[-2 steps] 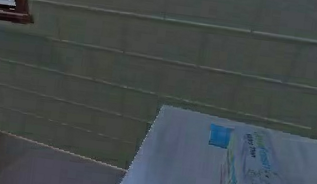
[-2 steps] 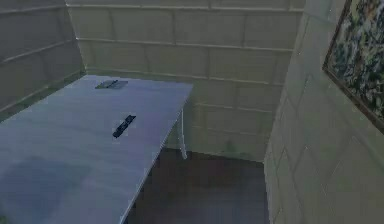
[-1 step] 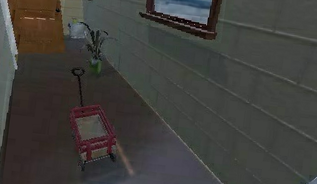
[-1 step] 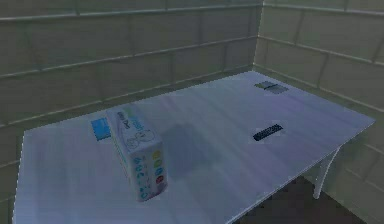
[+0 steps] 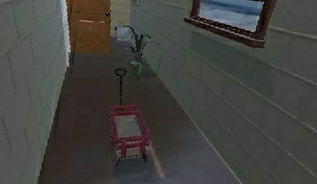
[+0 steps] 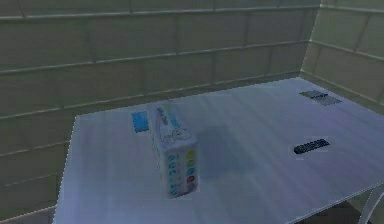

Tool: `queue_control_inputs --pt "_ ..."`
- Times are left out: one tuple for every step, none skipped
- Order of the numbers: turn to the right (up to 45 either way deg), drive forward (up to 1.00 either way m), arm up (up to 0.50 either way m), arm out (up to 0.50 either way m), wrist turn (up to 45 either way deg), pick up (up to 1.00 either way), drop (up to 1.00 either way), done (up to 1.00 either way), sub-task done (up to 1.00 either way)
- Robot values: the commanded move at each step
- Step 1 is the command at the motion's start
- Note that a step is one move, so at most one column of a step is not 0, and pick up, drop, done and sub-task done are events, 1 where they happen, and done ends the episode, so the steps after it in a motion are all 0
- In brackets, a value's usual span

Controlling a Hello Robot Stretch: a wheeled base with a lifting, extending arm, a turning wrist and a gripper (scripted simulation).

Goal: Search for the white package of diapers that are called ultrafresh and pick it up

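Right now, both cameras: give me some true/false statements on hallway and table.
1. A red wagon stands on the hallway floor. True.
2. The potted plant sits inside the wagon. False: it stands on the floor beyond the wagon.
3. A white package stands on the table. True.
4. The window is at the forward view's left. False: it is at the forward view's right.
5. The dark flat thing on the table touches the package. False: it lies apart, toward the arm side view's right.
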Motion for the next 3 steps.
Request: queue_control_inputs --pt "0.0 0.00 0.50 0.00 0.0 0.00 0.00 0.00 0.00" --pt "0.0 0.00 0.36 0.00 0.0 0.00 0.00 0.00 0.00" --pt "0.0 0.00 0.00 0.18 0.0 0.00 0.00 0.00 0.00"
